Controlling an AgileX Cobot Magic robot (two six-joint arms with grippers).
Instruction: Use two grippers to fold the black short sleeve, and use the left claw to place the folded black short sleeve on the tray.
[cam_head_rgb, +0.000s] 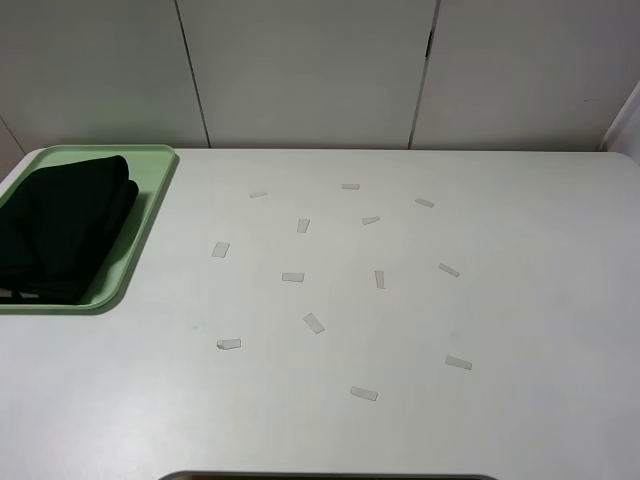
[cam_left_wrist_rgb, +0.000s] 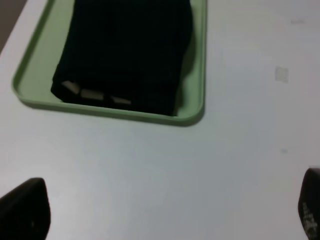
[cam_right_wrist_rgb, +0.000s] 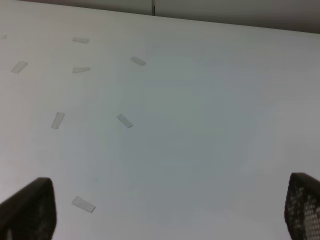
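Note:
The black short sleeve (cam_head_rgb: 60, 230) lies folded in a thick bundle on the pale-green tray (cam_head_rgb: 150, 215) at the table's far left. In the left wrist view the black short sleeve (cam_left_wrist_rgb: 125, 50) shows pale letter parts along one folded edge, inside the tray (cam_left_wrist_rgb: 195, 95). My left gripper (cam_left_wrist_rgb: 165, 215) is open over bare table, well short of the tray, with only its fingertips (cam_left_wrist_rgb: 25, 210) in sight. My right gripper (cam_right_wrist_rgb: 170, 210) is open too, fingertips (cam_right_wrist_rgb: 30, 210) wide apart above the white table, holding nothing. Neither arm shows in the high view.
Several small strips of clear tape (cam_head_rgb: 313, 322) are stuck on the white table (cam_head_rgb: 520, 300) around its middle. Grey wall panels (cam_head_rgb: 310, 70) stand behind the far edge. A dark rim (cam_head_rgb: 330, 476) shows at the near edge.

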